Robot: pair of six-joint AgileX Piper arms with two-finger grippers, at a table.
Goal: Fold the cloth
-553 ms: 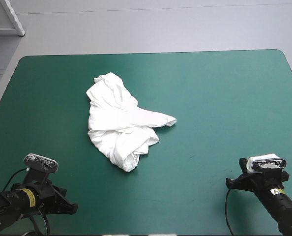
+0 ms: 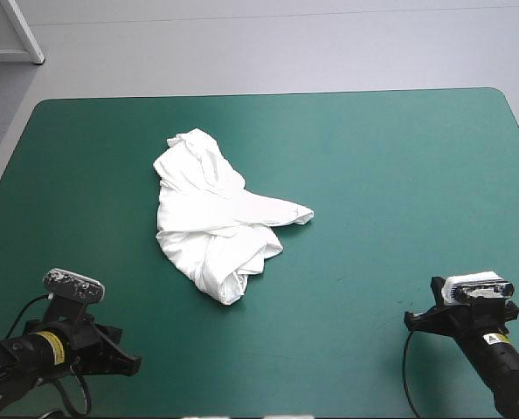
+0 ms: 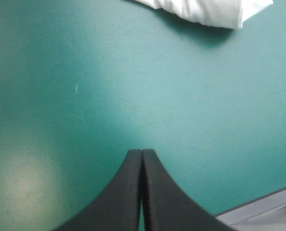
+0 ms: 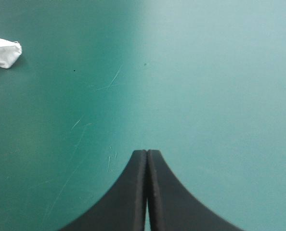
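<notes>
While the left gripper [image 3: 142,152] and the right gripper [image 4: 147,152] are sitting closed, holding nothing, the T-shirt [image 2: 216,218] is lying crumpled well ahead of both jaws on the teal-green cover [image 2: 399,175]. Judging it light, limp, non-fragile; pinching a loose outer edge seems best.

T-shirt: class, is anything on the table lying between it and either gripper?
Nothing visible does. The T-shirt lies crumpled mid-table, and only bare teal-green cover separates it from the left gripper and the right gripper, both shut, by the cover's near edge.
</notes>
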